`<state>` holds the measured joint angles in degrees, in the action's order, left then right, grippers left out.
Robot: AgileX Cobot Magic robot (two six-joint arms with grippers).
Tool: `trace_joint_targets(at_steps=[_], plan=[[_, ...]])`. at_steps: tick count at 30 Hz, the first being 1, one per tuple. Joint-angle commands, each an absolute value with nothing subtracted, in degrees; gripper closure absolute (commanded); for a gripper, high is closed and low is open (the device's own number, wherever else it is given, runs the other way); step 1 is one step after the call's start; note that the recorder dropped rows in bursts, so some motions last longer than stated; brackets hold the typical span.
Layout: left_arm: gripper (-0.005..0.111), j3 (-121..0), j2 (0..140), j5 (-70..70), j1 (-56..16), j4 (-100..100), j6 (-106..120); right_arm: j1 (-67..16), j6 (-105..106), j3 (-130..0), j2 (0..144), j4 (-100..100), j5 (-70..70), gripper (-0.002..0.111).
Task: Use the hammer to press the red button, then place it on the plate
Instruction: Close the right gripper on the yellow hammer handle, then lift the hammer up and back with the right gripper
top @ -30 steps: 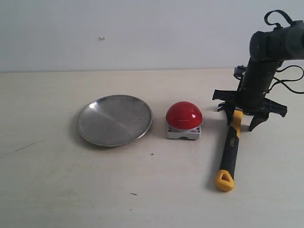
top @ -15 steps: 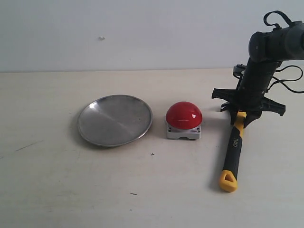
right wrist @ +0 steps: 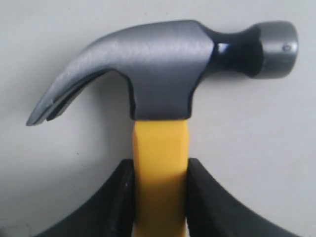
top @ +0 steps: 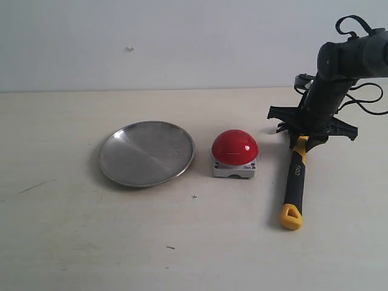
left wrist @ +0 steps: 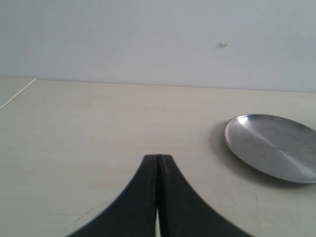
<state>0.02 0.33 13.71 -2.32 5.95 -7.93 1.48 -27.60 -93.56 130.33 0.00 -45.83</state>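
Note:
The hammer (top: 295, 182) lies at the right of the table, its yellow looped end toward the front. My right gripper (top: 302, 142) is shut on the yellow neck just below the head. The right wrist view shows the dark metal head (right wrist: 163, 64) beyond the black fingers (right wrist: 116, 197) that squeeze the handle. Left of the hammer sits the red button (top: 234, 147) on its grey base, untouched. The silver plate (top: 147, 153) lies further left, with nothing on it. My left gripper (left wrist: 159, 157) is shut on nothing, with the plate (left wrist: 271, 148) ahead of it; the exterior view does not show this gripper.
The pale table (top: 91, 242) meets a plain white wall (top: 182, 42) at the back. Black cables (top: 364, 97) hang off the right arm near the right edge.
The right gripper's fingers have closed on the hammer's neck. The hammer has since shifted a little toward the back, its looped end riding higher in the exterior view.

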Motion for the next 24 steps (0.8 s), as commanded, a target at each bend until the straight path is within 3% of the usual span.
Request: trace_joint_targets(at_steps=[1,10,24], plan=[[0.107,0.00,0.00,13.86,-2.78,5.94,-7.72,1.65,-27.04,-93.74,128.58,-2.50,-39.83,0.108],[0.107,0.00,0.00,13.86,-2.78,5.94,-7.72,1.65,-27.16,-93.63,124.65,-5.16,-37.48,0.108],[0.107,0.00,0.00,13.86,-2.78,5.94,-7.72,1.65,-15.20,-93.53,111.20,-2.61,-46.36,0.108]])
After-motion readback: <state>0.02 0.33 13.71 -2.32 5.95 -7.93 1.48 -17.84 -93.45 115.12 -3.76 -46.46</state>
